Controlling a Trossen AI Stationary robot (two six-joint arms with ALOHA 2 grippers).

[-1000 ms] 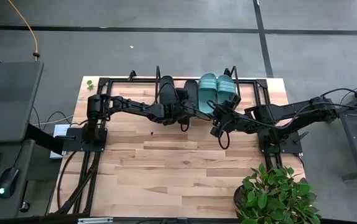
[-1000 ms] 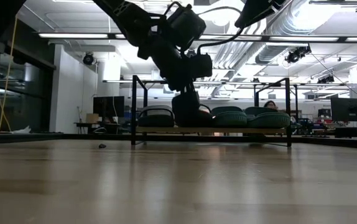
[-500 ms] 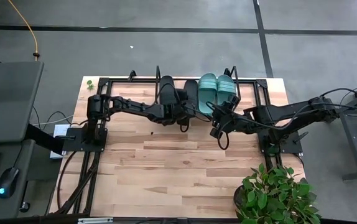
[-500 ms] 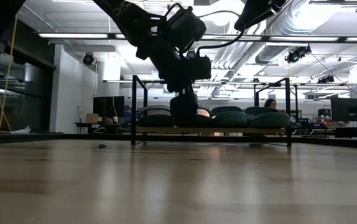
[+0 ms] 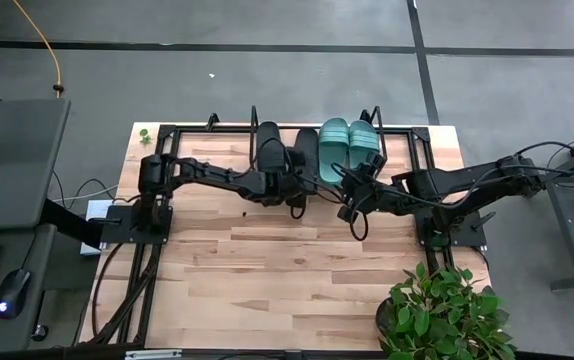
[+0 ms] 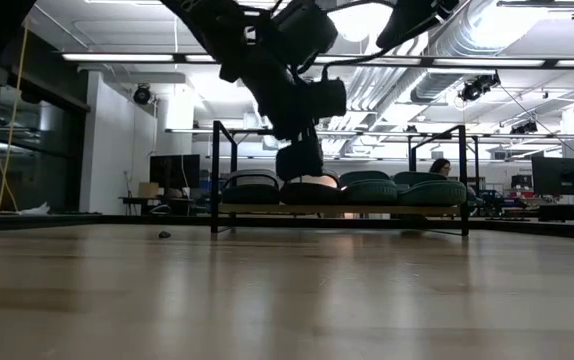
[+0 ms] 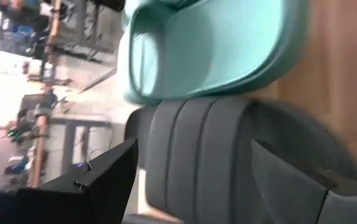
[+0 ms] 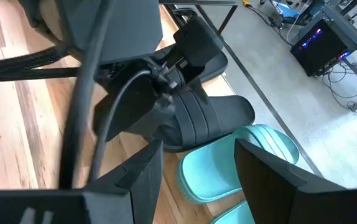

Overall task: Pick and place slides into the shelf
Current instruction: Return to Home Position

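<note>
The table [image 5: 267,260] is made of light wood. The shelf [image 5: 399,148] stands along its far edge.

The left arm [image 5: 207,175] reaches from the table's left edge toward the middle of the shelf. The left gripper [image 6: 299,165] hangs just above the second black slide [image 5: 306,148] and does not touch it. Its fingers [image 7: 104,180] are spread wide apart and grip nothing. In the left wrist view the ribbed strap of that black slide shows between them.

All four slides lie side by side on the shelf board. The first black slide [image 5: 268,142] is nearest the shelf's left end. The second black slide lies just beside it. Next come the first teal slide [image 5: 333,140] and the second teal slide [image 5: 364,140], close together. The second teal slide is nearest the shelf's right end. Hardly any bare board shows at either end of the shelf.

The right arm [image 5: 467,185] reaches in from the table's right edge. The right gripper [image 5: 349,192] is near the front of the shelf, just in front of the teal slides. Its fingers [image 8: 135,180] are also spread apart and empty. They point toward the second black slide and the left gripper.

A green plant [image 5: 447,315] stands at the table's near right corner.

In the low view a person [image 6: 439,167] shows far behind the shelf's right end.
</note>
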